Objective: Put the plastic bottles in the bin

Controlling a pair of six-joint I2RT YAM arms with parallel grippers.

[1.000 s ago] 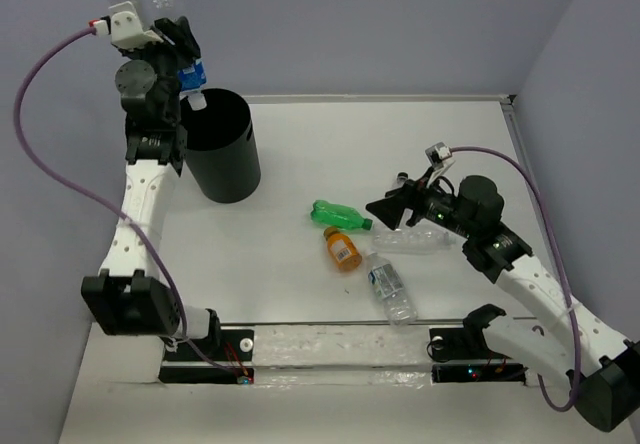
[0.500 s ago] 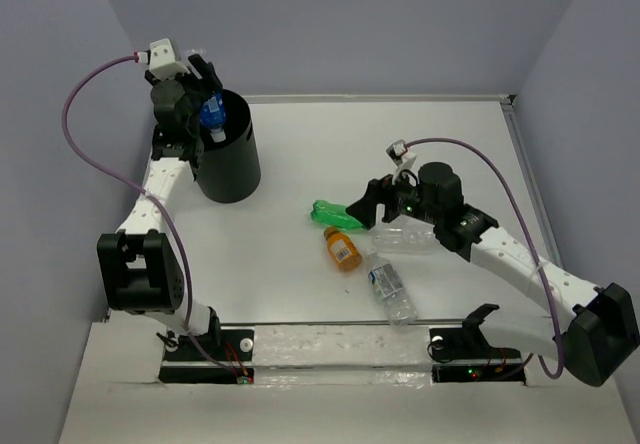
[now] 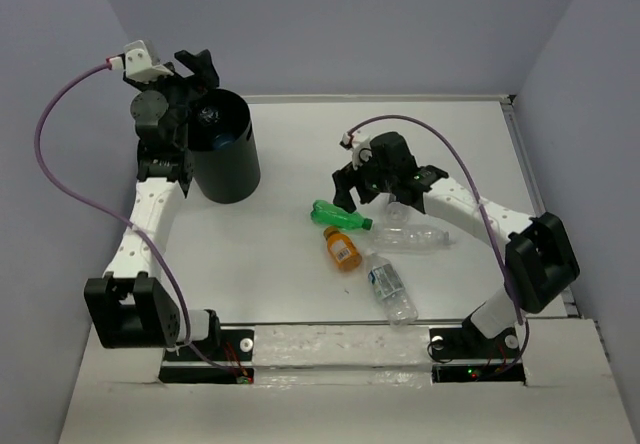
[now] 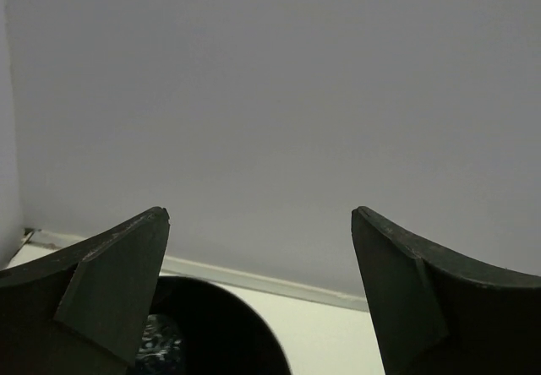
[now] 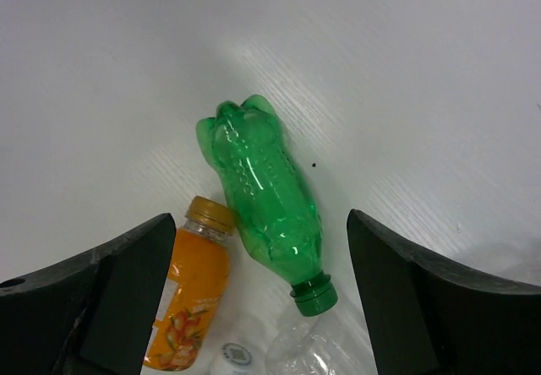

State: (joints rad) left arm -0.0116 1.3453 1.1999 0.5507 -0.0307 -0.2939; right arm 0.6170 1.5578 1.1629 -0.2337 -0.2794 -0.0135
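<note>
The black bin (image 3: 224, 154) stands at the back left, and a clear bottle with a blue label (image 3: 213, 117) lies inside it. My left gripper (image 3: 200, 69) hangs open and empty above the bin's rim (image 4: 245, 324). On the table lie a green bottle (image 3: 340, 215), an orange bottle (image 3: 343, 248) and three clear bottles (image 3: 413, 235) (image 3: 390, 288). My right gripper (image 3: 345, 192) is open just above the green bottle (image 5: 266, 193), which lies between its fingers; the orange bottle (image 5: 186, 303) is beside it.
Grey walls close in the table at the back and both sides. A raised ledge (image 3: 340, 349) runs along the near edge between the arm bases.
My left gripper opened and let the blue-labelled bottle drop into the bin. My right arm swung left and back until its open gripper came over the green bottle.
</note>
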